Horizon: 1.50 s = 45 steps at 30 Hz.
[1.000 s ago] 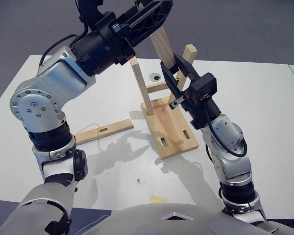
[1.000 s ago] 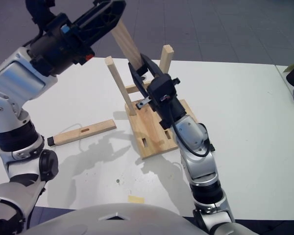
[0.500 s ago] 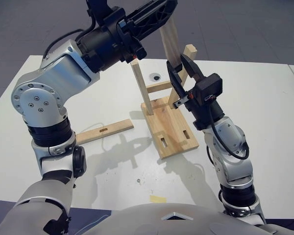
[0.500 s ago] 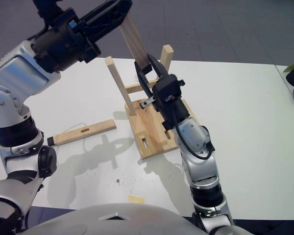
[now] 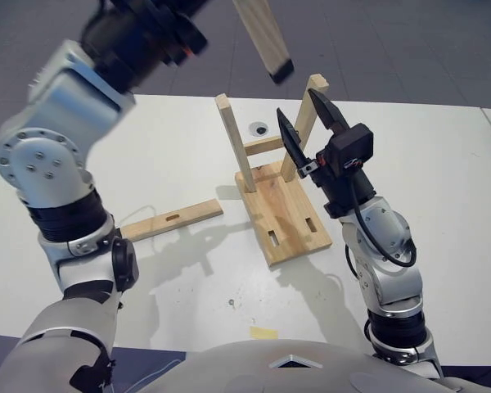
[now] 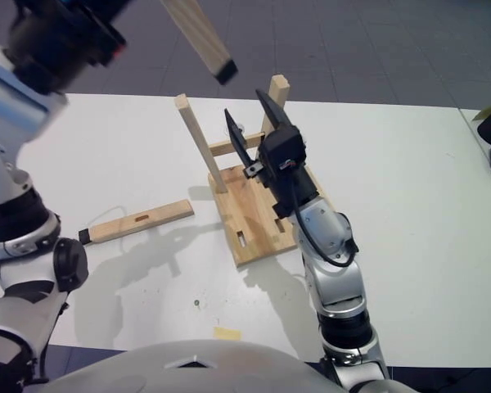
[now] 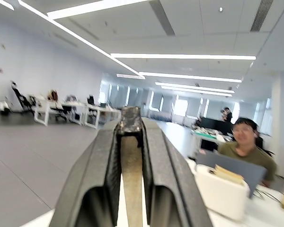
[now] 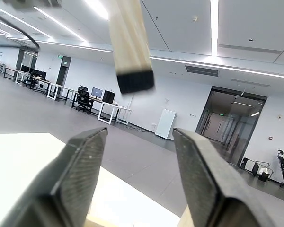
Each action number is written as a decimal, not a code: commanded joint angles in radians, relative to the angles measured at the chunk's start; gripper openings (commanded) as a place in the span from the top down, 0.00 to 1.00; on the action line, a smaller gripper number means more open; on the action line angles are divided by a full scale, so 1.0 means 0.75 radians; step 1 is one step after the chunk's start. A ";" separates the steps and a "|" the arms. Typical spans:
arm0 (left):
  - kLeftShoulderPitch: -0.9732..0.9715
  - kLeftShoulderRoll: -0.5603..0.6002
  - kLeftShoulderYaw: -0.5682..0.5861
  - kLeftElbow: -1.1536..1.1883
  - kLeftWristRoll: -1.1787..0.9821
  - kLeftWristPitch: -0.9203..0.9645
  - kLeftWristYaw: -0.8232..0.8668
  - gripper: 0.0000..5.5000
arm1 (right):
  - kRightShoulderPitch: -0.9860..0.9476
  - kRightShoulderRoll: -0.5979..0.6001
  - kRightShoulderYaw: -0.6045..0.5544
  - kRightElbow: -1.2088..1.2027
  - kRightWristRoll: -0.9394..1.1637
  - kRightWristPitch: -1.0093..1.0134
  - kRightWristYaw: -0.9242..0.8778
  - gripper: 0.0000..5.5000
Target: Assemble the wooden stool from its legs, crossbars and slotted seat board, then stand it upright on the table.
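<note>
**Status: leg (image 5: 264, 37) aloft, right gripper (image 5: 299, 108) open**

High above the table (image 5: 442, 180), left gripper (image 7: 131, 124) clamps the leg. The right gripper, spread wide, sits by two upright legs (image 5: 236, 143) and crossbar (image 5: 262, 146) standing on the seat board (image 5: 288, 219), mid-table. Slotted bar (image 5: 173, 219) lies loose to its left.

The seat board (image 5: 288, 214), the upright legs (image 5: 234, 139) and the loose leg (image 5: 172, 219) are pale, bare, smooth wood. The lifted leg (image 5: 262, 33) carries a black end cap. The counter (image 5: 442, 164) is smooth matt white. The left pincer (image 7: 131, 124) and right pincer (image 5: 297, 105) look like matt black plastic.
</note>
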 commanded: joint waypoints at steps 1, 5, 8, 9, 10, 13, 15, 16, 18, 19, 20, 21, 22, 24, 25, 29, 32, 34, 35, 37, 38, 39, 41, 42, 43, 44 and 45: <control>-0.034 0.225 0.165 0.189 0.096 -0.069 -0.122 0.92 | 0.032 0.009 -0.040 -0.008 0.016 0.021 -0.017 0.39; 0.240 0.551 0.046 0.446 0.574 -0.286 -0.397 0.92 | 0.054 0.003 -0.092 -0.009 0.027 0.034 -0.031 0.26; 0.474 0.627 -0.125 0.676 0.918 -0.560 -0.556 0.92 | 0.081 0.005 -0.112 -0.020 0.029 0.038 -0.044 0.15; 0.534 0.618 -0.168 0.735 0.997 -0.641 -0.584 0.92 | 0.093 0.005 -0.114 -0.027 0.029 0.038 -0.046 0.12; 0.587 0.599 -0.199 0.783 1.056 -0.706 -0.603 0.92 | 0.101 0.005 -0.113 -0.029 0.029 0.038 -0.046 0.09; 0.723 0.552 -0.232 0.848 1.158 -0.826 -0.635 0.92 | 0.109 -0.002 -0.111 -0.030 0.036 0.046 -0.036 0.02; 0.780 0.492 -0.219 0.856 1.153 -0.843 -0.648 0.92 | 0.114 -0.006 -0.122 -0.033 0.045 0.055 -0.033 0.02; 0.815 0.470 -0.217 0.844 1.153 -0.850 -0.655 0.92 | 0.115 -0.008 -0.126 -0.032 0.050 0.057 -0.029 0.02; 0.876 0.442 -0.208 0.788 1.138 -0.833 -0.670 0.92 | 0.116 -0.013 -0.130 -0.033 0.057 0.064 -0.022 0.02; 0.906 0.435 -0.198 0.736 1.115 -0.808 -0.687 0.92 | 0.116 -0.016 -0.132 -0.035 0.060 0.068 -0.018 0.02; 0.936 0.433 -0.183 0.675 1.081 -0.773 -0.708 0.92 | 0.115 -0.018 -0.132 -0.035 0.062 0.072 -0.015 0.02; 0.962 0.433 -0.168 0.616 1.048 -0.733 -0.726 0.92 | 0.117 -0.020 -0.132 -0.038 0.062 0.074 -0.014 0.02; 0.996 0.442 -0.155 0.558 1.020 -0.694 -0.745 0.92 | 0.117 -0.019 -0.131 -0.038 0.062 0.077 -0.014 0.02; 1.055 0.466 -0.151 0.467 0.994 -0.625 -0.777 0.92 | 0.122 -0.020 -0.134 -0.042 0.060 0.080 -0.017 0.02; 1.084 0.476 -0.152 0.425 0.980 -0.586 -0.796 0.92 | 0.124 -0.021 -0.135 -0.043 0.059 0.081 -0.019 0.02; 1.184 0.488 -0.166 0.290 0.953 -0.484 -0.847 0.92 | 0.124 -0.022 -0.130 -0.039 0.054 0.084 -0.018 0.02; 1.234 0.456 -0.172 0.177 0.910 -0.420 -0.839 0.92 | 0.124 -0.029 -0.128 -0.030 0.053 0.079 -0.010 0.02; 1.246 0.428 -0.168 0.096 0.862 -0.373 -0.825 0.92 | 0.120 -0.032 -0.130 -0.023 0.054 0.077 -0.005 0.02; 1.240 0.410 -0.160 0.052 0.822 -0.337 -0.812 0.92 | 0.120 -0.034 -0.132 -0.021 0.055 0.075 -0.004 0.02; 1.207 0.383 -0.139 -0.022 0.742 -0.268 -0.786 0.92 | 0.117 -0.037 -0.131 -0.014 0.053 0.071 0.000 0.02; 1.180 0.373 -0.124 -0.043 0.716 -0.244 -0.765 0.92 | 0.116 -0.038 -0.131 -0.011 0.051 0.070 0.000 0.02; 1.148 0.365 -0.111 -0.045 0.710 -0.235 -0.741 0.92 | 0.115 -0.038 -0.130 -0.009 0.048 0.070 0.000 0.02; 1.063 0.333 -0.075 0.006 0.708 -0.228 -0.663 0.92 | 0.119 -0.036 -0.128 -0.007 0.039 0.068 -0.008 0.02; 1.035 0.311 -0.055 0.038 0.724 -0.239 -0.611 0.92 | 0.122 -0.034 -0.123 -0.004 0.033 0.065 -0.010 0.02; 1.019 0.286 -0.035 0.057 0.728 -0.238 -0.560 0.92 | 0.127 -0.033 -0.119 -0.003 0.029 0.061 -0.011 0.02; 1.013 0.265 -0.020 0.061 0.730 -0.238 -0.521 0.92 | 0.131 -0.032 -0.116 -0.002 0.025 0.058 -0.011 0.02; 1.018 0.238 -0.002 0.036 0.702 -0.218 -0.485 0.92 | 0.137 -0.031 -0.114 -0.004 0.021 0.056 -0.012 0.02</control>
